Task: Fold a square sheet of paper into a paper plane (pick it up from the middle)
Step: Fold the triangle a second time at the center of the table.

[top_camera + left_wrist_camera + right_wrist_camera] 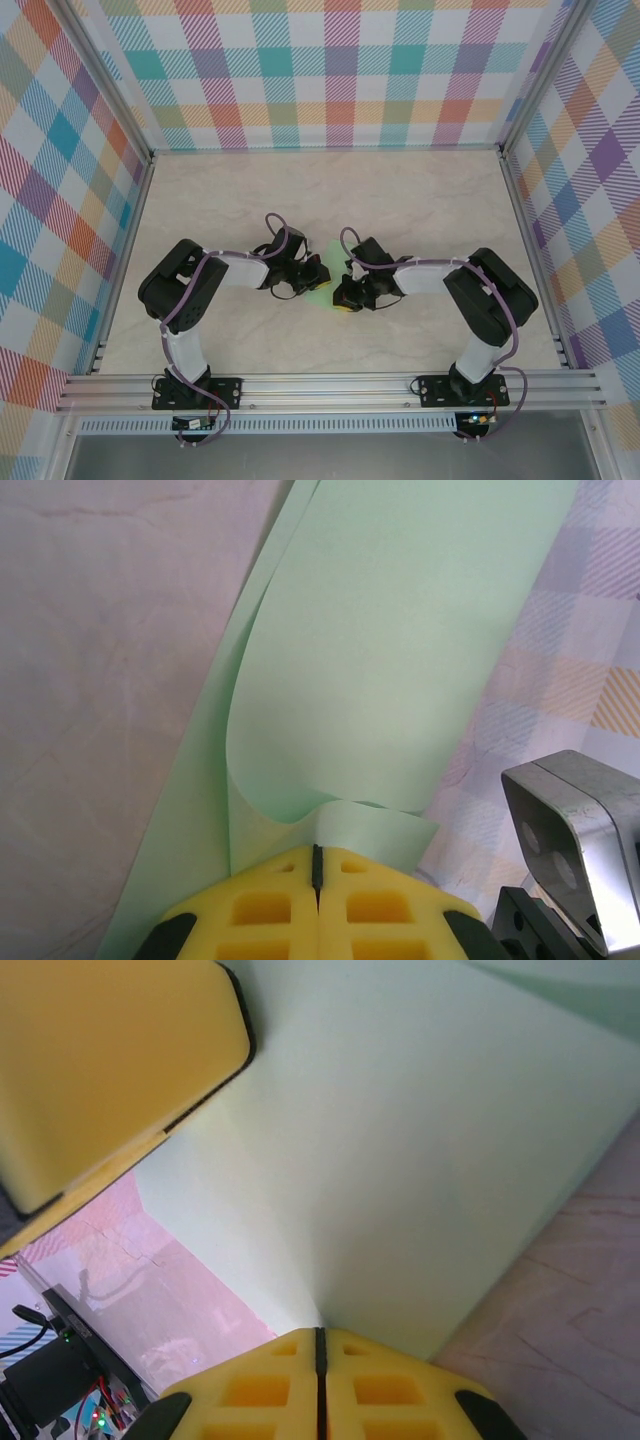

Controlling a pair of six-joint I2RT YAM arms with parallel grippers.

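We see the square sheet of paper near the middle of the tabletop, slightly toward its near edge: thin, plain, pale mint-green. It bends over itself in a soft, uncreased curl, with one layer lying along the tabletop. The closed left gripper pinches one edge. The closed right gripper nips another, where the sheet spreads smooth.

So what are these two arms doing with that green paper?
A two-armed robot is handling a pale green sheet of paper over the middle of the table. The left hand is shut on one edge, where the paper curls over, and the right hand is shut on another part of it. So far it looks like a loose, bent sheet, not a plane.
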